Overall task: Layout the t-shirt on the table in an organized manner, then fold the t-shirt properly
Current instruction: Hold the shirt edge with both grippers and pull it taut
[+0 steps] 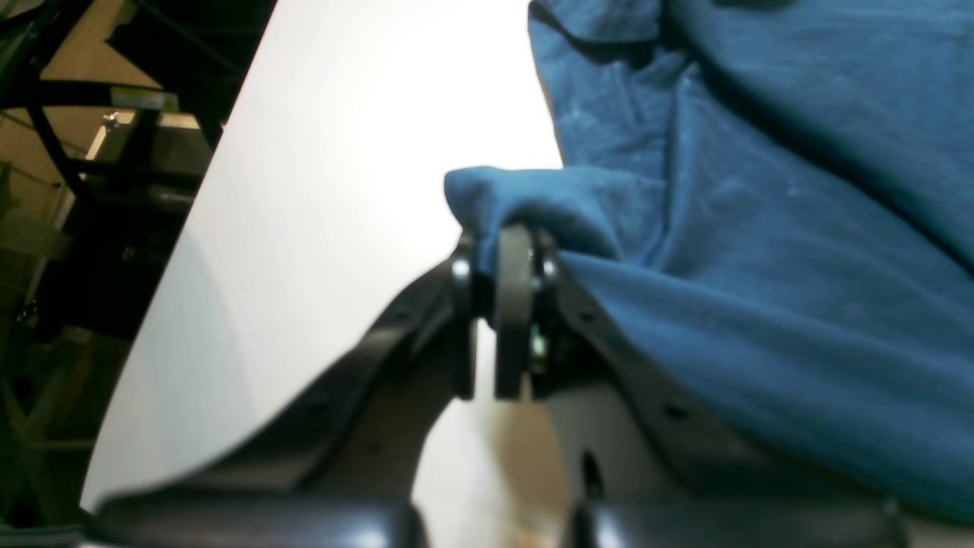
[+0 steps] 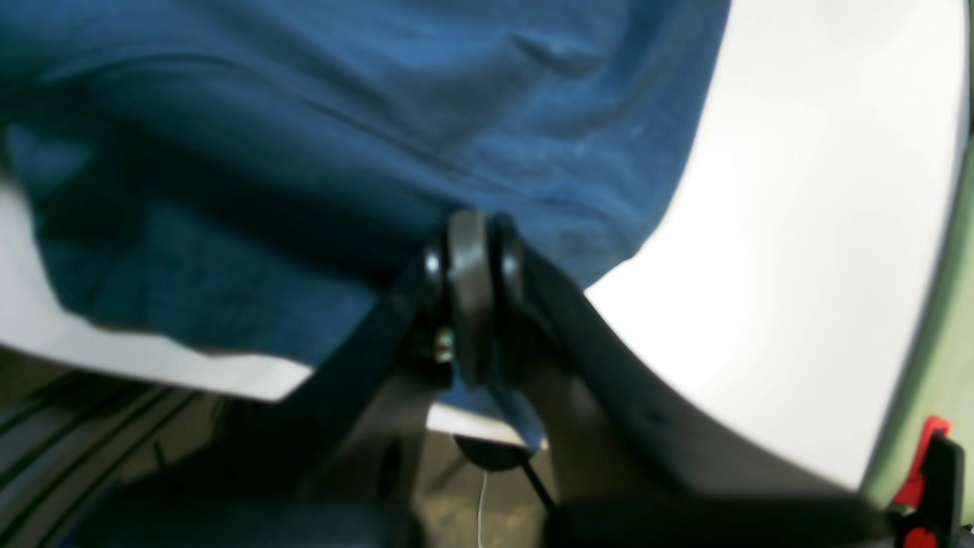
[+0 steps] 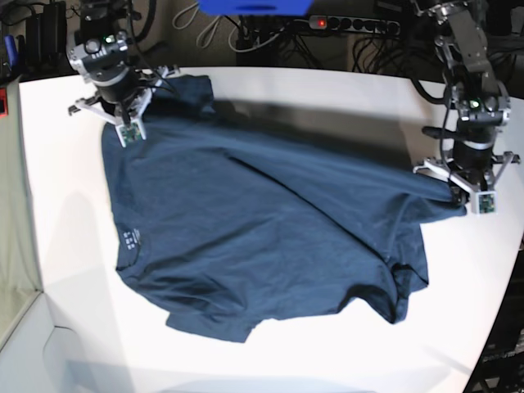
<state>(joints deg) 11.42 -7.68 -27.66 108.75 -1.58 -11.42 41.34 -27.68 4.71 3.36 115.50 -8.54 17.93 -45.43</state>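
The dark navy t-shirt (image 3: 262,229) lies mostly spread on the white table (image 3: 327,90), with creases and a folded-under lower right part. A small white label mark (image 3: 131,239) shows near its left edge. My right gripper (image 3: 123,127) is shut on the shirt's far-left corner; its wrist view shows the jaws (image 2: 472,228) pinching blue cloth (image 2: 342,137) near the table's edge. My left gripper (image 3: 463,195) is shut on the shirt's right tip; its wrist view shows it (image 1: 506,247) holding a bunched fold of cloth (image 1: 761,266) above the table (image 1: 342,152).
A grey-green panel (image 3: 15,205) stands along the table's left side and also shows in the right wrist view (image 2: 943,304), with a red clamp (image 2: 924,472) on it. A power strip (image 3: 352,24) and cables lie behind the table. Dark frames (image 1: 114,190) lie beyond the table's edge.
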